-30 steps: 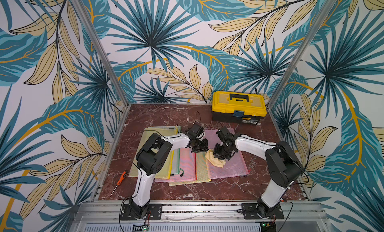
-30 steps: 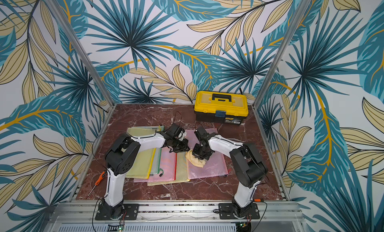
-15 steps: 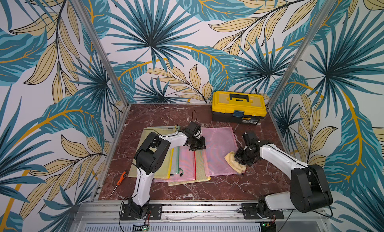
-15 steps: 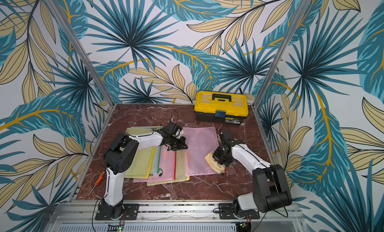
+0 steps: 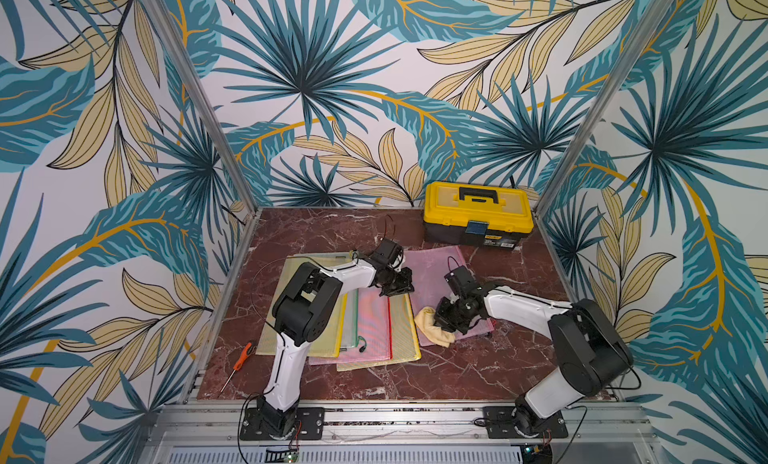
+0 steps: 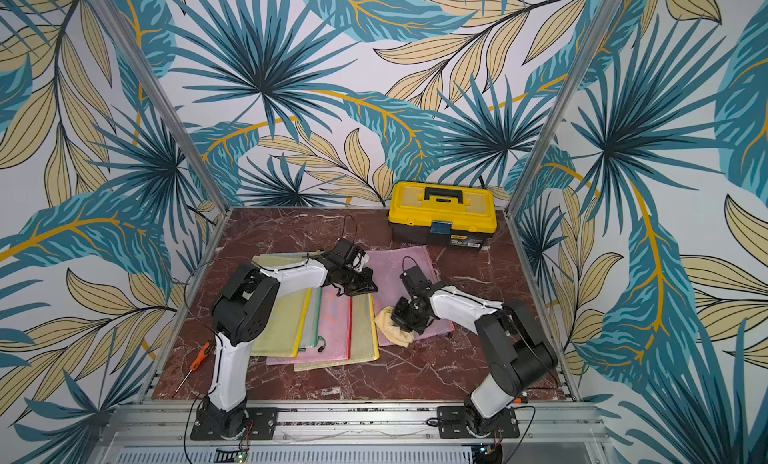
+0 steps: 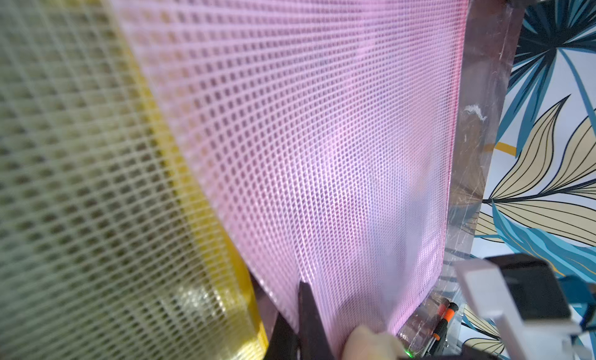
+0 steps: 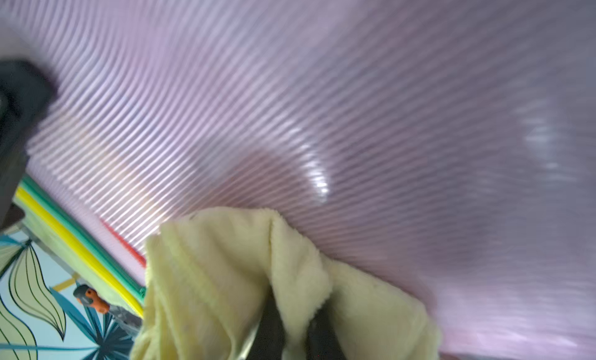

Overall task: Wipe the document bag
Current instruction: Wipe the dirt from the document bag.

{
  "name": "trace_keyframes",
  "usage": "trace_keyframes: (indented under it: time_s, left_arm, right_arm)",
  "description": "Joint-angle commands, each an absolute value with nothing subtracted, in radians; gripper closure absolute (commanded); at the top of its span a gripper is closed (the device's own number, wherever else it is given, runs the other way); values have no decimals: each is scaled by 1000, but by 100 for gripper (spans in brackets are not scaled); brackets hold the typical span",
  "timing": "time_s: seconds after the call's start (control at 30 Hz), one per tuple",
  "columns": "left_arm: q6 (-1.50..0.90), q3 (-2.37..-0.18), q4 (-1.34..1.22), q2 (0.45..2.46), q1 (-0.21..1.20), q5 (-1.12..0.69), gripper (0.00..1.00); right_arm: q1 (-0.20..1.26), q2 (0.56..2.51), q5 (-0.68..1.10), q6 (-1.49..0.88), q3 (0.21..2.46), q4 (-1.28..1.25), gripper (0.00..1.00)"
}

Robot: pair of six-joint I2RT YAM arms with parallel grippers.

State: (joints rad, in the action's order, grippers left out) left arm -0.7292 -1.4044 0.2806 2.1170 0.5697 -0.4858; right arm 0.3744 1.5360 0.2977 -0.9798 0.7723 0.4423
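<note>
The pink mesh document bag [image 5: 432, 270] [image 6: 390, 270] lies flat on the marble table, to the right of a stack of other bags. My left gripper [image 5: 405, 283] [image 6: 370, 285] is shut, its tips resting on the bag's left edge; the left wrist view shows its dark fingertips [image 7: 306, 297] against the pink mesh [image 7: 322, 132]. My right gripper [image 5: 446, 322] [image 6: 405, 320] is shut on a pale yellow cloth [image 5: 432, 329] [image 6: 392, 329] at the bag's near left corner. In the right wrist view the cloth [image 8: 225, 277] bunches around the right gripper [image 8: 293, 326] on the pink bag [image 8: 354, 116].
A stack of yellow, green and pink mesh bags [image 5: 365, 329] lies under the left arm. A yellow and black toolbox [image 5: 478, 216] stands at the back right. An orange screwdriver [image 5: 241, 358] lies near the table's left edge.
The right gripper swept the cloth from the bag's middle out to its right edge, then back to the near left corner. The left gripper stayed at the bag's left edge.
</note>
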Motion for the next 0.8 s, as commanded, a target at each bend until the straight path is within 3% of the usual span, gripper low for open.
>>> trace_keyframes:
  time_s: [0.0, 0.1, 0.2, 0.33, 0.47, 0.6, 0.77]
  left_arm:
    - [-711, -1380, 284, 2114, 556, -489, 100]
    - [-704, -1373, 284, 2114, 550, -494, 100]
    - [-702, -1375, 284, 2113, 549, -507, 100]
    - [-701, -1376, 284, 2120, 549, -514, 100]
    - [-706, -1368, 283, 2117, 549, -514, 100]
    - [-704, -1365, 284, 2114, 549, -512, 100]
    - [-698, -1366, 284, 2116, 548, -520, 100]
  right_arm:
    - [218, 1388, 243, -927, 632, 595, 100]
    - [112, 1245, 199, -866, 607, 703, 100]
    - [145, 1224, 214, -898, 673, 709, 100]
    - [356, 1395, 189, -964, 841, 617, 100]
    - [458, 1619, 261, -1032, 922, 425, 100]
    - [441, 1678, 274, -1060, 880, 335, 100]
    - [269, 1492, 218, -986, 729, 477, 100]
